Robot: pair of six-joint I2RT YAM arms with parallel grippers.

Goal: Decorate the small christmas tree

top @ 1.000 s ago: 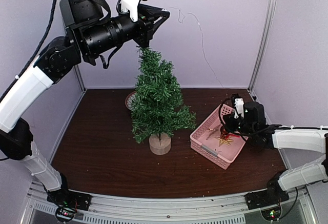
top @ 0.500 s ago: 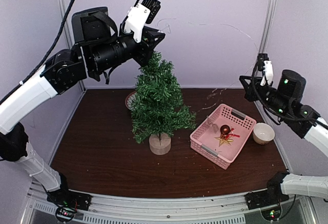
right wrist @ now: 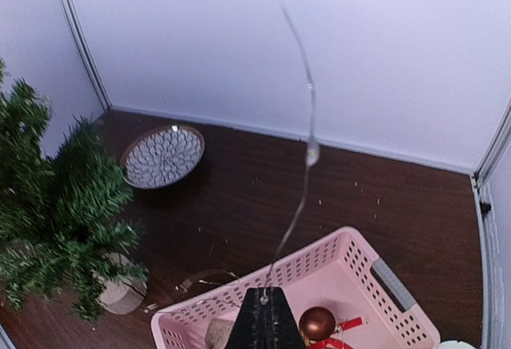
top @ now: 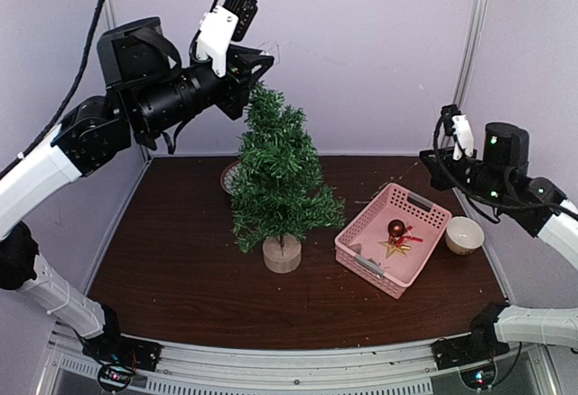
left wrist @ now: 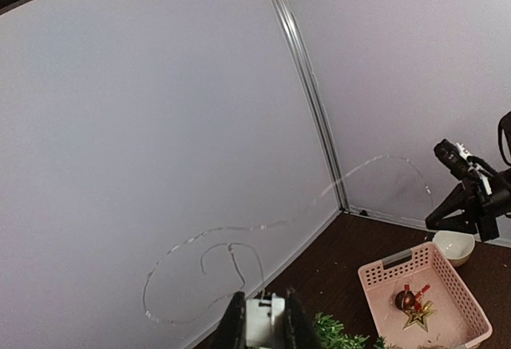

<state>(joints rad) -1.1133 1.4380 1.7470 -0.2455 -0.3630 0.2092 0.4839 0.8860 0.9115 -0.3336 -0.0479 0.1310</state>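
Early stage of decoration, as judged from the layout. The small christmas tree (top: 275,173) is shown upright on its wooden stump at the centre of the dark table (top: 172,268), and no ornament is seen on its branches. A thin silvery wire (right wrist: 311,154) is held in the air between the two arms and is not yet laid on the tree. The left gripper (left wrist: 262,309) is raised just above the treetop, its jaws pinched on a small white block (left wrist: 265,329), near which the wire is gathered in loose loops (whether wire and block are joined cannot be told). The right gripper (right wrist: 263,295) is held above the pink basket (top: 417,202), jaws pressed together on the wire. Left to be done, by this reading: the wire is to be draped over the branches, and the brown-red bauble (top: 396,229) and gold star (top: 395,249) are to be taken from the basket. A cream bowl (top: 463,235) is placed just right of the basket and a patterned plate (right wrist: 163,156) behind the tree; neither is in the path. The slack loops and the bristly treetop are the likely snags.
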